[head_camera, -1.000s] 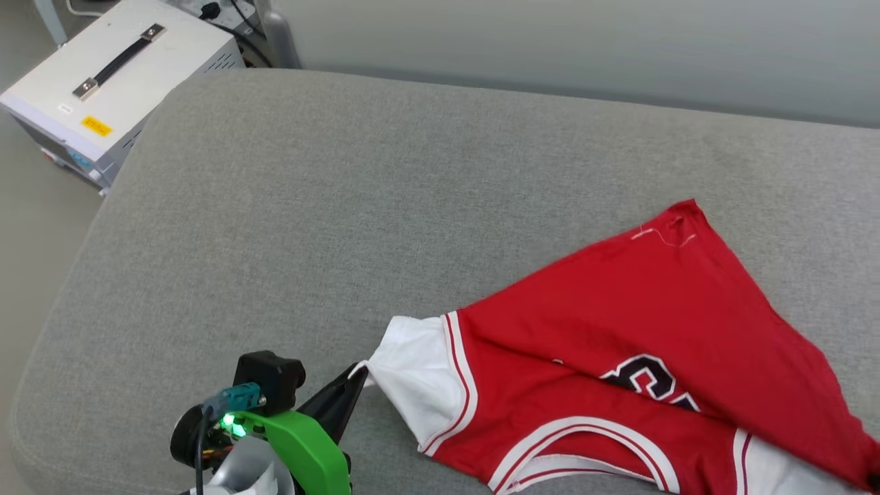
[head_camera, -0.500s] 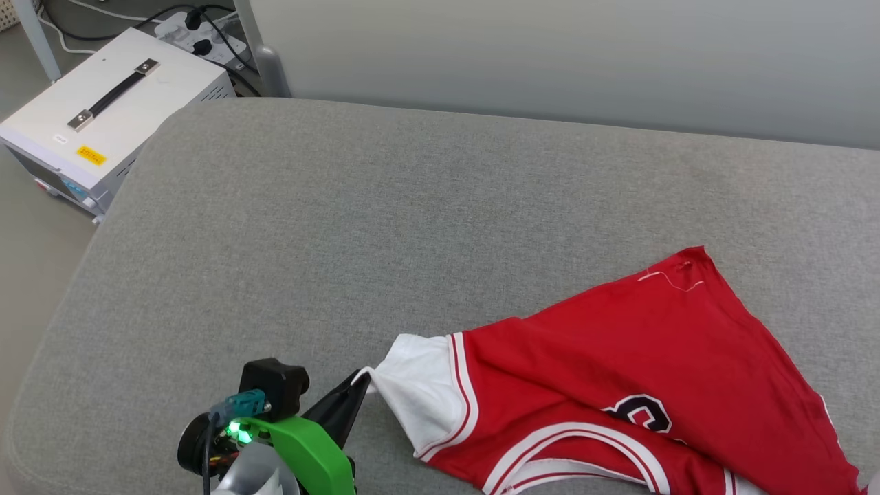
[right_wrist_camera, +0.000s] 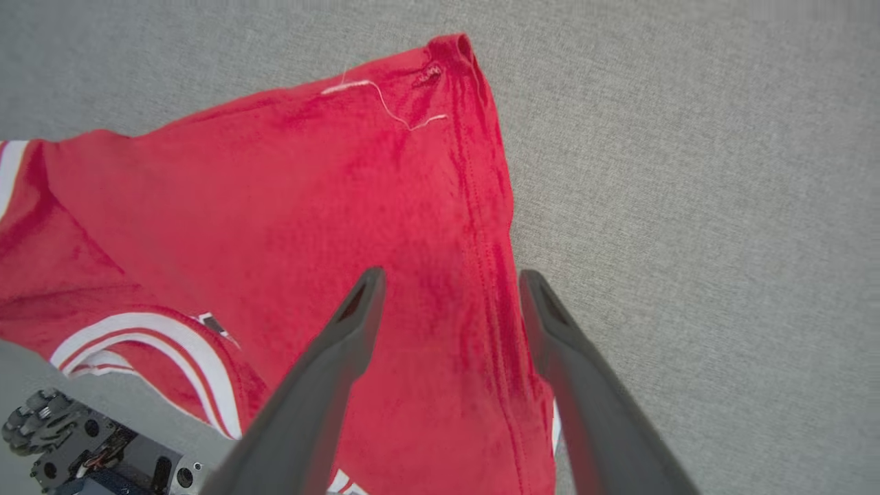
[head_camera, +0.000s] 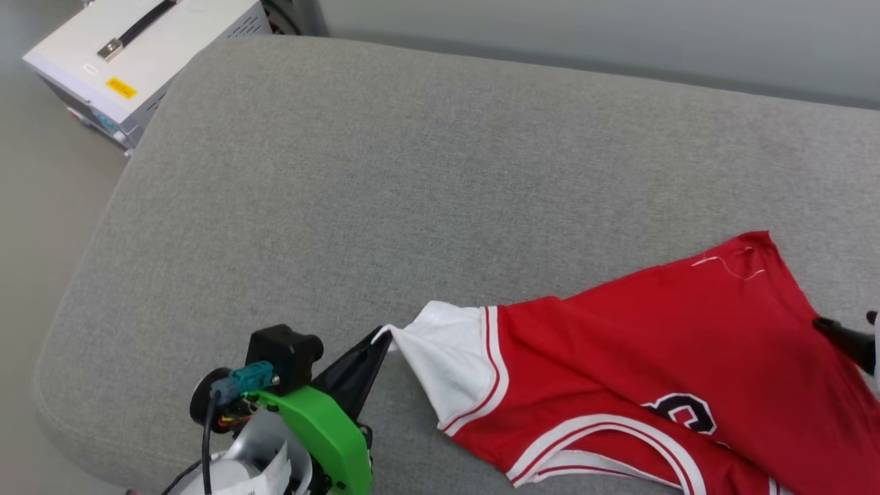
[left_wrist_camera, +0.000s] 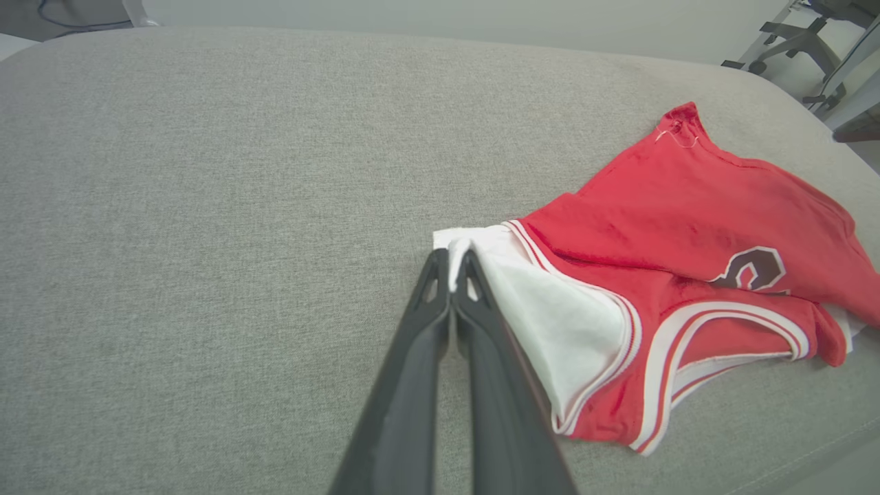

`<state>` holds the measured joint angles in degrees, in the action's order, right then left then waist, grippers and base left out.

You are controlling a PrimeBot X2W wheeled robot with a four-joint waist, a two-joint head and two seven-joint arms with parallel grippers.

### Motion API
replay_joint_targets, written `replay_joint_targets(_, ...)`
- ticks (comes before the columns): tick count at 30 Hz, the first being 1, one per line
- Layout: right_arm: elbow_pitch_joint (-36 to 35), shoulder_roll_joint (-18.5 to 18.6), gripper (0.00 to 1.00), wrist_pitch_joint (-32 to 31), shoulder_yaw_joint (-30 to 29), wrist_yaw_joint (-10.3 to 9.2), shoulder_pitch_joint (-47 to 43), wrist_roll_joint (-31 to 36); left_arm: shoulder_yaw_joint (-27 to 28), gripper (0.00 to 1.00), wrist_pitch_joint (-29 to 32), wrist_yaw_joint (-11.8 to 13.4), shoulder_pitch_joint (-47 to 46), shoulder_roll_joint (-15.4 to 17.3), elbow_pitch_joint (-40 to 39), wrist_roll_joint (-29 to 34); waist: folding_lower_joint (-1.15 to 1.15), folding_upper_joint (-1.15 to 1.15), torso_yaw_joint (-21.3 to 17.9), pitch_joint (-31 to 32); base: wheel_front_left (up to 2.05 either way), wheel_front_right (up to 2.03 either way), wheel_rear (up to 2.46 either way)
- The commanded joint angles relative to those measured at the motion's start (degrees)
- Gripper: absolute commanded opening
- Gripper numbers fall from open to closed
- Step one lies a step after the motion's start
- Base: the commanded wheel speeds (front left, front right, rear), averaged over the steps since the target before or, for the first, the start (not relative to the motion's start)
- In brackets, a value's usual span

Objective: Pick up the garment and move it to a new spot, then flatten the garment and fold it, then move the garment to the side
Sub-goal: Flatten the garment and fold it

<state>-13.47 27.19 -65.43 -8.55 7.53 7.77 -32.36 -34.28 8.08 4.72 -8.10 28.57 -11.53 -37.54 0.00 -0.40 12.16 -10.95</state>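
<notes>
the left gripper [left_wrist_camera: 452,260] pinches the white sleeve [left_wrist_camera: 550,309] of the red jersey [head_camera: 639,344] on a grey cushion [head_camera: 412,172]; the right gripper [right_wrist_camera: 447,276] hangs spread above its red edge.

light: bright, even, diffuse | shadows: faint, soft | glare: none | blur: slight, wrist-view foreground
</notes>
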Motion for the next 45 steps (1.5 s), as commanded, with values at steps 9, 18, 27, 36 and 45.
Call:
replay_joint_targets(9, 10.6, 2.0, 1.0, -1.8, 1.6, -0.04, 11.8, 4.5, -1.7, 0.0, -0.9, -1.9, -4.0, -2.3, -0.2, 1.0, 0.0, 0.4, 8.8, -9.1, 0.0, 0.0, 0.0)
replay_joint_targets(18, 18.1, 5.2, 1.0, -0.6, 4.9, -0.04, 15.9, 6.4, -3.3, 0.0, -2.2, -2.9, -5.2, -4.4, 1.5, 1.3, 0.0, 0.4, 11.6, -11.3, 0.0, 0.0, 0.0)
replay_joint_targets(27, 22.4, 6.4, 0.0, -1.7, 8.0, -0.04, 14.0, 6.0, -3.4, 0.0, -2.6, -3.4, -6.2, -4.3, 2.3, 1.3, 0.0, 0.4, 11.8, -11.6, 0.0, 0.0, 0.0)
replay_joint_targets(36, 22.9, 5.6, 0.0, 5.4, 8.1, -0.04, 15.4, 5.9, -2.9, 0.0, -2.7, -2.7, -6.1, -3.6, 2.7, 1.3, 0.0, 0.4, 10.0, -9.2, 0.0, 0.0, 0.0)
replay_joint_targets(45, 23.1, 4.2, 0.0, 17.4, 9.3, -0.04, 18.6, 3.8, -0.4, 0.0, -3.8, -0.8, -5.9, -1.6, 1.5, 1.8, 0.0, 0.4, 5.2, -1.9, 0.0, 0.0, 0.0)
